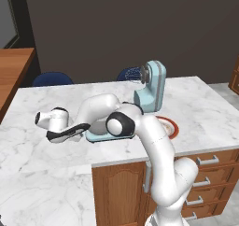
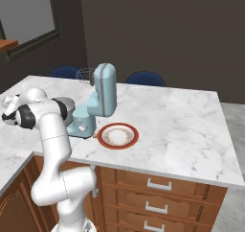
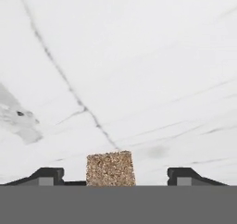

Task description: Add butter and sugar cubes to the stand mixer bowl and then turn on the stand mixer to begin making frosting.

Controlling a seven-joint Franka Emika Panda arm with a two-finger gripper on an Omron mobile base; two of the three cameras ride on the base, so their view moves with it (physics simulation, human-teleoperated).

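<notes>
One of the sugar cubes (image 3: 111,168), tan-brown and grainy, lies on the white marble counter between my fingertips (image 3: 46,176). My gripper (image 3: 115,177) is open, with a clear gap on each side of the cube. The light blue stand mixer (image 1: 151,87) (image 2: 100,99) stands mid-counter with its head tilted up and its whisk (image 2: 85,74) in the air. The grey stand mixer bowl (image 2: 64,109) sits on its base, partly behind my arm. My hand (image 1: 51,120) reaches low over the counter to the left of the mixer. The butter is out of view.
A white plate with a red-orange rim (image 1: 172,127) (image 2: 135,136) lies just right of the mixer near the counter's front edge. Two blue chairs (image 2: 146,78) stand behind the island. Wooden drawers (image 2: 158,188) run below the counter.
</notes>
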